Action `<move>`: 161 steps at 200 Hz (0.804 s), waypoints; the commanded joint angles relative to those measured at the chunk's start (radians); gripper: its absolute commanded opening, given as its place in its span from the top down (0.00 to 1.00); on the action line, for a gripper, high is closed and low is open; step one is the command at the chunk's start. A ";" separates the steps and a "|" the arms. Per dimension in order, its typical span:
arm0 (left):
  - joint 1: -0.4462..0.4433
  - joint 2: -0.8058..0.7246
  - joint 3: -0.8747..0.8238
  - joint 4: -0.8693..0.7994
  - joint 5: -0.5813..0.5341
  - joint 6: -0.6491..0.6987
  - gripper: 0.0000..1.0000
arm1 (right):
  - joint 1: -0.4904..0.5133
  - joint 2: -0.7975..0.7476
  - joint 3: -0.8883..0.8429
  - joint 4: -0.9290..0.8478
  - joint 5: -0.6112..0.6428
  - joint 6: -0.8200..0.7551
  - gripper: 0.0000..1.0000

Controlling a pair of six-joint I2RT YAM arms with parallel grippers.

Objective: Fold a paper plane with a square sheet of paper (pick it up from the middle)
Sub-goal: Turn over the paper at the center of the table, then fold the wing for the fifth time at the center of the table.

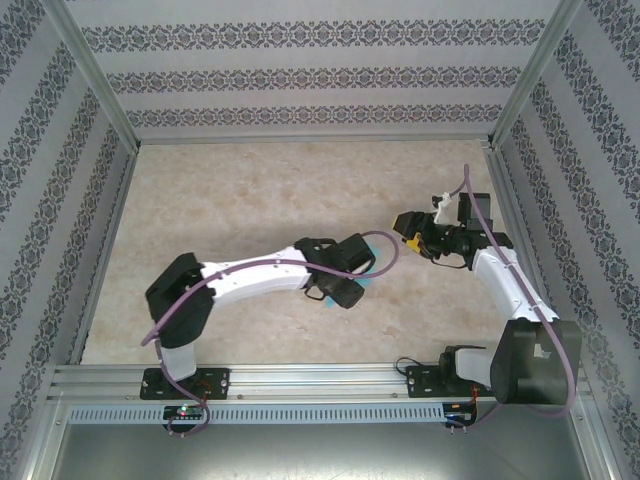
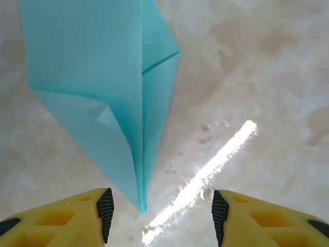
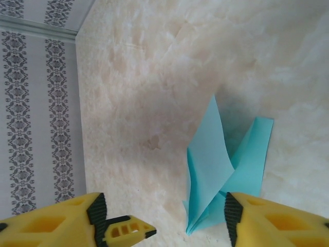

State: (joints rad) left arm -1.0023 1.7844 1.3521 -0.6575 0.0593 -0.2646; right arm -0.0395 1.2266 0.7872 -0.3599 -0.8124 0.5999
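Paper: you see the slim light-cyan folded paper plane (image 2: 103, 77) lying on the mottled beige table (image 2: 267, 77), nose at 6 o'clock; wings flare up
Left gripper (image 2: 160, 208): jaws parted, grasping nothing; the nose lies between them
Right gripper (image 3: 162, 216): jaws parted, empty; the plane sits at its 4 o'clock; probably standing clear

Paper plane (image 2: 103, 92) on table (image 1: 250, 200), tip between left fingers (image 2: 105, 213), right fingers (image 3: 232, 216) apart to its right

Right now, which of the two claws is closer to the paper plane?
The left claw: it sits right over the paper plane, while the right claw stands off to the side.
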 commanded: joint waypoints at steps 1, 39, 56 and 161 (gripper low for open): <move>0.059 -0.129 -0.092 0.057 0.113 -0.043 0.43 | 0.053 -0.056 -0.021 -0.007 0.000 0.039 0.40; 0.226 -0.285 -0.246 0.134 0.198 -0.105 0.44 | 0.234 -0.101 -0.045 0.020 0.139 0.141 0.57; 0.304 -0.333 -0.308 0.197 0.242 -0.141 0.44 | 0.338 -0.097 -0.055 0.047 0.239 0.193 0.63; 0.491 -0.383 -0.497 0.375 0.363 -0.245 0.44 | 0.727 0.285 0.140 0.057 0.554 0.221 0.76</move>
State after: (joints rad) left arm -0.5220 1.4181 0.8818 -0.3431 0.3912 -0.4850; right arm 0.6498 1.4574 0.8558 -0.2729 -0.3656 0.8356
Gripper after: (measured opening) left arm 0.561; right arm 0.246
